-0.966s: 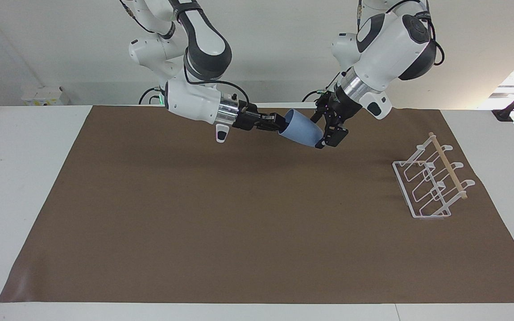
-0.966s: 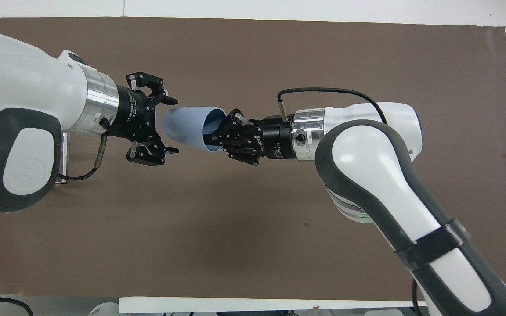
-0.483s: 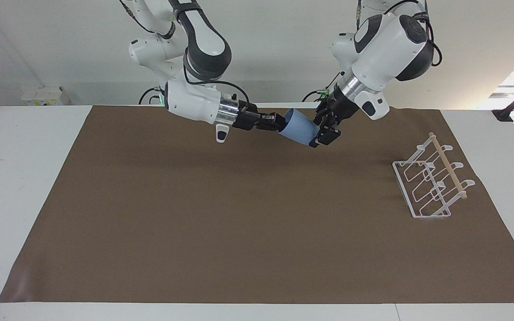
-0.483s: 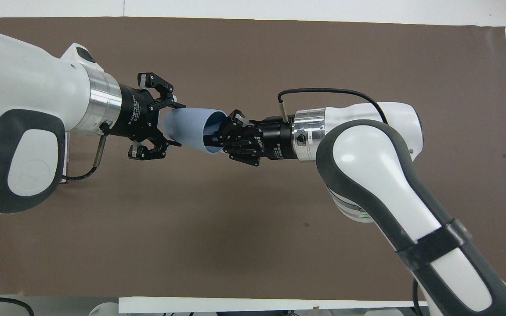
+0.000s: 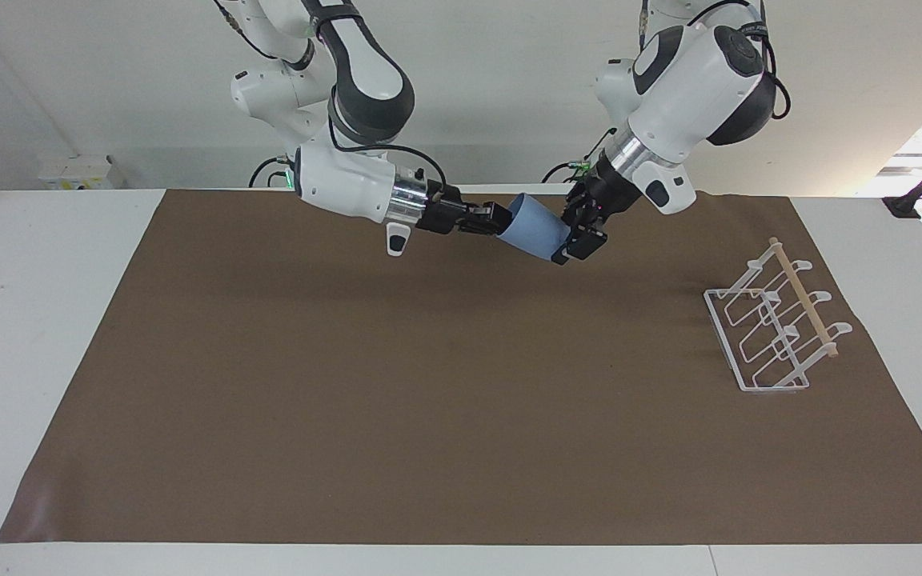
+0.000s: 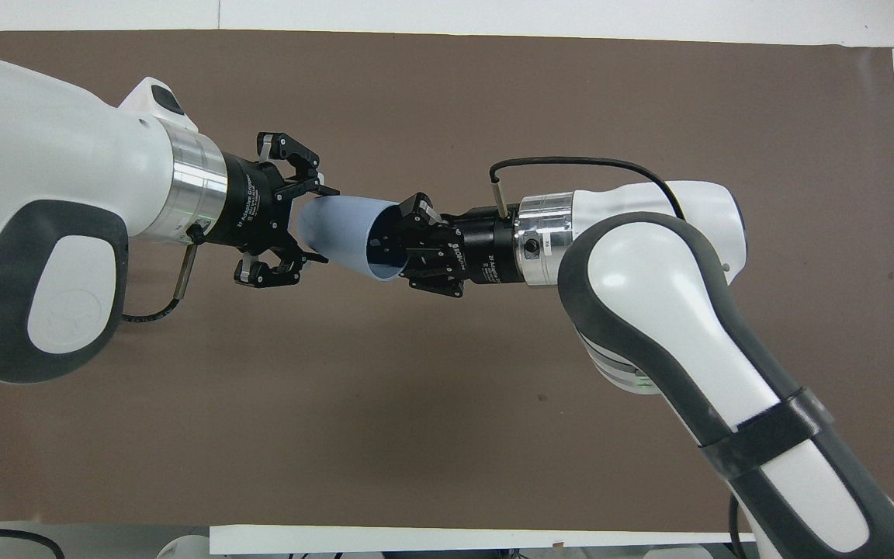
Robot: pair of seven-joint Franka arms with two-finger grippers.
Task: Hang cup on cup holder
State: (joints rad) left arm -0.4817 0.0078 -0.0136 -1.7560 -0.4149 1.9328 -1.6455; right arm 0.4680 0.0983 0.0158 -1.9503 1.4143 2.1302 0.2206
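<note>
The light-blue cup [image 5: 537, 230] lies on its side in the air over the brown mat, near the robots' end. My right gripper [image 5: 501, 220] is letting go of the cup's rim, one finger inside the mouth; it also shows in the overhead view [image 6: 400, 244]. My left gripper [image 5: 577, 240] is closed on the cup, its fingers on either side of the cup's closed end [image 6: 321, 225]. The cup [image 6: 346, 233] spans between the two grippers. The white wire cup holder [image 5: 773, 328] with its wooden rod stands on the mat toward the left arm's end. It is hidden in the overhead view.
The brown mat [image 5: 429, 400] covers most of the white table [image 5: 45, 320]. A small white box [image 5: 81, 172] sits at the table's edge toward the right arm's end.
My left gripper has moved in over the cup's closed end and its fingers have narrowed around it. The right gripper has begun to open and the cup has tilted slightly.
</note>
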